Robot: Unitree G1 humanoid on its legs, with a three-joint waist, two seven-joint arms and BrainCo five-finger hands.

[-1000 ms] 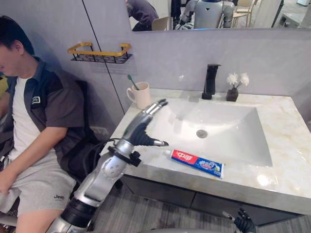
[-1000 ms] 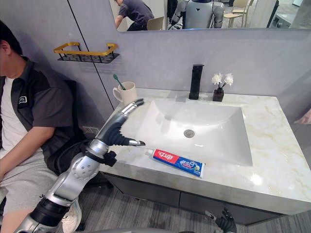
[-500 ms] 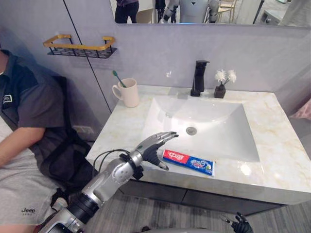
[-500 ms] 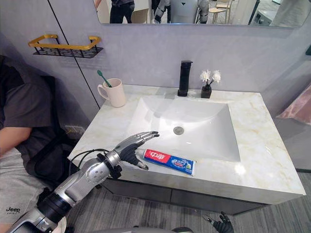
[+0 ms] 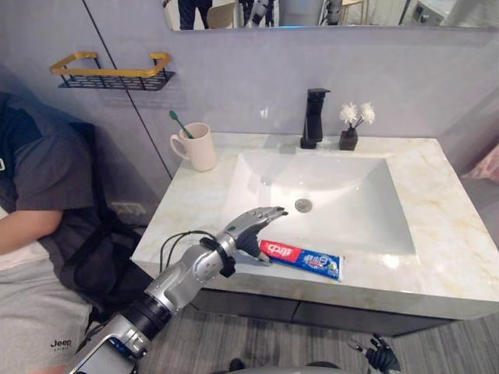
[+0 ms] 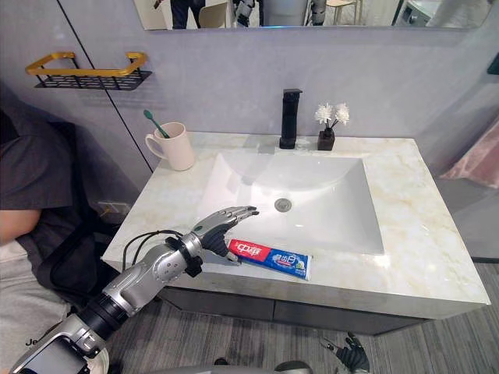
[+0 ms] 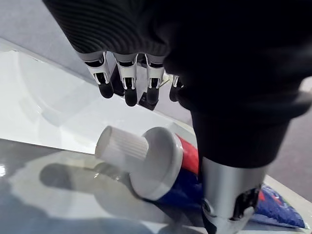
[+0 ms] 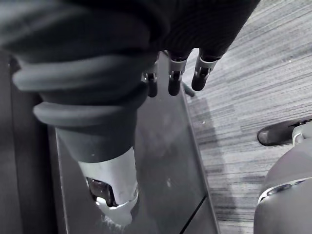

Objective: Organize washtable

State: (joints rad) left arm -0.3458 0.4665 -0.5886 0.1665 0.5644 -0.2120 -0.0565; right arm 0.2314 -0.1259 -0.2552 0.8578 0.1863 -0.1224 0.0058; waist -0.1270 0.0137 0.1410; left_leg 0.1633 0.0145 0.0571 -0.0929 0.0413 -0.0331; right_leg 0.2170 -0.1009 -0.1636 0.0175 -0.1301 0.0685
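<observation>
While the left hand (image 5: 248,231) hovers at the front edge of the marble surface (image 5: 460,249), I see its fingers (image 7: 127,83) stretched out loosely above the cap end of the toothpaste tube (image 5: 302,259). The thumb is down beside the white cap (image 7: 122,145). I read the hand as released, not wrapped round anything, though I cannot tell whether the thumb touches the tube.

That tube lies flat in the lower middle of the frame, on the strip of surface between the sink (image 5: 343,195) and the front edge. Its cap points to frame left, toward the hand.

At the back left of the surface stands a cream mug (image 5: 201,149) with a green toothbrush (image 5: 178,121) leaning in it. Behind the sink I make out a black tap (image 5: 313,117) and, just to its right, a small dark vase of white flowers (image 5: 351,128).

On the wall at upper left hangs a wire rack (image 5: 113,72) with a yellow rail. A person (image 5: 39,195) in a dark shirt sits at the left edge.

The right hand (image 5: 380,357) hangs at the bottom right of the frame, below the surface, its fingers (image 8: 174,78) loose and holding nothing.
</observation>
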